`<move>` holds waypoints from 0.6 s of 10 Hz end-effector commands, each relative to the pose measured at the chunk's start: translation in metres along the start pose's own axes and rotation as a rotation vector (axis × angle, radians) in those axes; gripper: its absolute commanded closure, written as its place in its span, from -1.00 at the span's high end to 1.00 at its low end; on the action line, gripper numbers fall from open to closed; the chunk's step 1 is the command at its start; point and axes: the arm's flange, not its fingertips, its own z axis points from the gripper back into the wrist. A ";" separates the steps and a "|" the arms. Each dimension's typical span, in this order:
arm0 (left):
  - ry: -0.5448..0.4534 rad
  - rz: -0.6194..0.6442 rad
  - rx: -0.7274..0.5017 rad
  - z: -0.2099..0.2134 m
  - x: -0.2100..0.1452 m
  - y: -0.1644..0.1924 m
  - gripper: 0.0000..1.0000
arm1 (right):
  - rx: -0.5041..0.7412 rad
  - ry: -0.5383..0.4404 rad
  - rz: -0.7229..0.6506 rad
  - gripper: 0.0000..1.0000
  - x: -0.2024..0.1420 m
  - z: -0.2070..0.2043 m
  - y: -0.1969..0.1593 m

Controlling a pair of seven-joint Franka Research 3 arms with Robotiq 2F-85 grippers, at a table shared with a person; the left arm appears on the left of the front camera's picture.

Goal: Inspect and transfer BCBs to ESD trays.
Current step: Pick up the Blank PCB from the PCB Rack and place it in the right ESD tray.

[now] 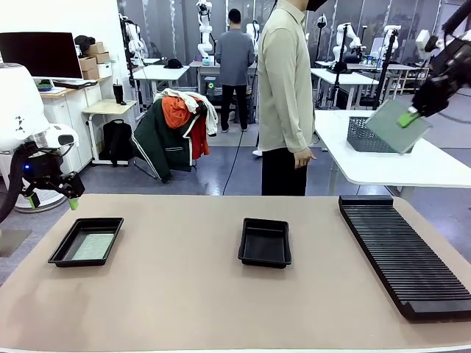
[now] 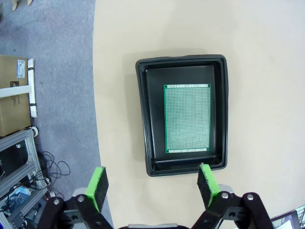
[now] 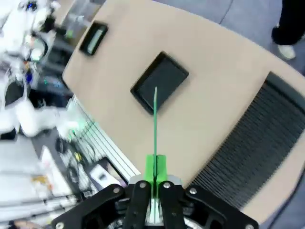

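1. In the left wrist view, flat board is a thin green rectangle w/ a pale dotted grid face and a darker green border. It lies flat on the floor of left tray, long side along the tray's long side, black floor showing all round it.
2. That left tray is shallow, black, w/ a flared rim. It sits on the tabletop near the left edge and holds that one board.
3. Above the tray's near short end hangs left pincer: fingers wide apart, green pads facing in, nothing btwn them, not touching the tray.
4. Approx centre of tabletop is middle tray, same black type, well apart from left tray, empty w/ bare floor.
5. On the right side is rack, long, black, ribbed, running near to far.
6. High over the far right, well above tabletop, is raised board, tilted, grey-green face twd the front camera. It's a thin edge-on green line in the right wrist view.
7. On one edge of raised board is right pincer, clamped, pads pressed on both faces.
8. At the far side stands a person in a pale shirt, arm down. Behind is wire basket on a white table, partly hidden by raised board.
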 end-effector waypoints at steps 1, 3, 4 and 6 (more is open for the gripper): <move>-0.012 0.001 -0.002 -0.001 0.000 0.001 1.00 | 0.040 -0.188 -0.195 -0.96 -0.014 -0.057 0.010; -0.012 0.001 -0.002 -0.001 0.000 0.001 1.00 | 0.109 -0.239 -0.317 -0.96 -0.020 -0.126 0.006; -0.012 0.001 -0.002 -0.001 0.000 0.001 1.00 | 0.134 -0.275 -0.370 -0.96 -0.023 -0.162 0.011; -0.012 0.001 -0.002 -0.001 0.000 0.001 1.00 | 0.150 -0.324 -0.468 -0.96 -0.030 -0.237 0.026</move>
